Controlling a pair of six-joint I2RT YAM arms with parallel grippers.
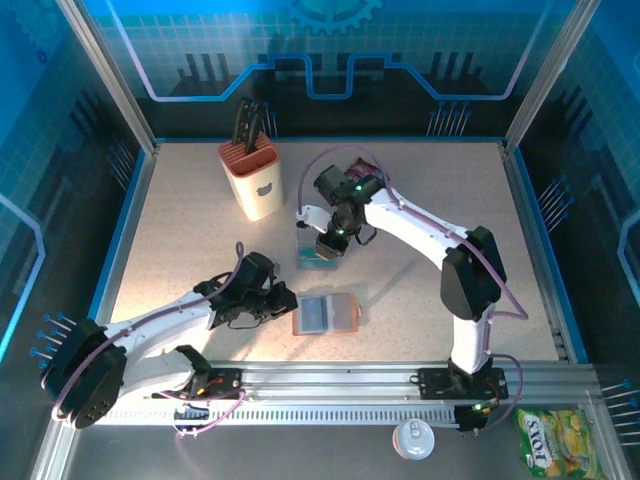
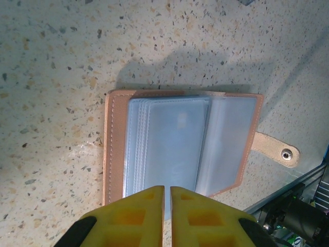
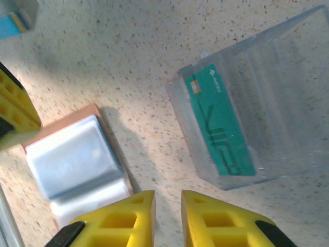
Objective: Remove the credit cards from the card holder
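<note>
Left hand almost closed near card holder; right hand slightly spread, credit card in tray

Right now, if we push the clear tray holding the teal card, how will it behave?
The clear tray looks thin-walled and holds little, so it is probably light and likely to slide on the smooth speckled table. Its walls stand tall, so a high push might tip it. The teal card rests loose against one wall and may shift.
</note>
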